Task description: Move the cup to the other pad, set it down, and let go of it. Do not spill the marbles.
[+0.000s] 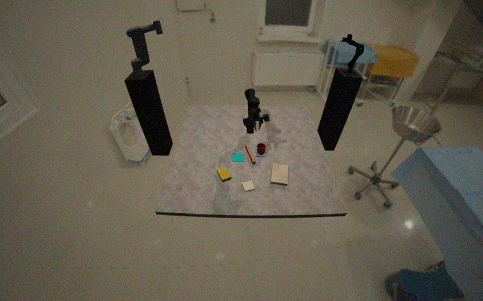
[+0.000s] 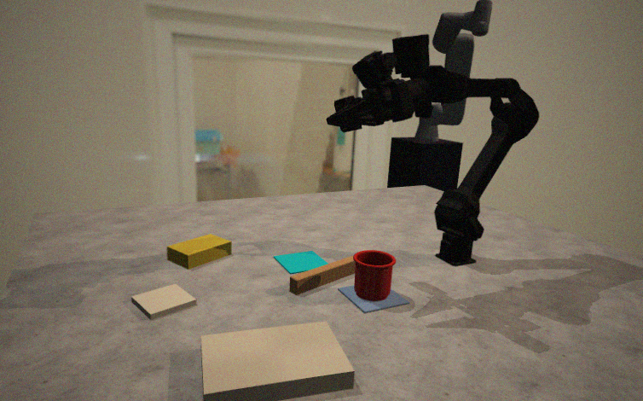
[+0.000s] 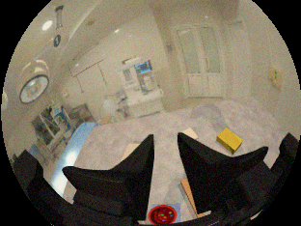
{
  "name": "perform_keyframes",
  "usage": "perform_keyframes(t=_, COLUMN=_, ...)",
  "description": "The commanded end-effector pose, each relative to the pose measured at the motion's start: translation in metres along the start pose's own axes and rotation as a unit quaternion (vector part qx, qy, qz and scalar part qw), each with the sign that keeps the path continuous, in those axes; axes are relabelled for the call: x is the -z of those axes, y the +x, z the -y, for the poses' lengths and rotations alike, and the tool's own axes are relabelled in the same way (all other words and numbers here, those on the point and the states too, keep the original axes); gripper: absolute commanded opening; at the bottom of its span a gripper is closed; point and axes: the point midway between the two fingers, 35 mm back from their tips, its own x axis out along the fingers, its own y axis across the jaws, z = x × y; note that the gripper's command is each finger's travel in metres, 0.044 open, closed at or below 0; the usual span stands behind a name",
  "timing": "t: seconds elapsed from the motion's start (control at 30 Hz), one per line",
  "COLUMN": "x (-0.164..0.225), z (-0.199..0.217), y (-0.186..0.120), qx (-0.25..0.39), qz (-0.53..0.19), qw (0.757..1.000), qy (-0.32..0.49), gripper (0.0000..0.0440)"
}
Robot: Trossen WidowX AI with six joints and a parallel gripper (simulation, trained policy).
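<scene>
Cup (image 1: 261,148) (image 2: 373,276) (image 3: 165,213), red, one: upright on the blue pad (image 1: 261,155) (image 2: 365,305) (image 3: 177,207), right of centre in the exterior view; marbles (image 3: 165,215) inside. Gripper (image 1: 259,125) (image 2: 331,120) (image 3: 165,137), one: raised, narrowly parted, nothing held. For the approach, fingers should be widened, lowered level astride the wall and closed gently, the wooden bar (image 1: 250,153) (image 2: 321,275) (image 3: 189,196) being avoided.

Matt, wood-like brown bar (image 1: 250,154) (image 2: 321,275) (image 3: 189,197).
</scene>
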Motion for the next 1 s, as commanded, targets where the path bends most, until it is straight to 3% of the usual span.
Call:
perform_keyframes(t=0.0, x=-0.001, z=-0.003, y=0.002, qx=0.001, qz=-0.015, qw=1.0, qy=0.019, gripper=0.0112)
perform_keyframes(t=0.5, x=0.006, z=-0.019, y=0.008, qx=0.01, qz=-0.112, qw=0.987, qy=0.114, gripper=0.0126)
perform_keyframes(t=0.97, x=0.02, z=-0.033, y=0.013, qx=0.041, qz=-0.207, qw=0.956, qy=0.203, gripper=0.0133)
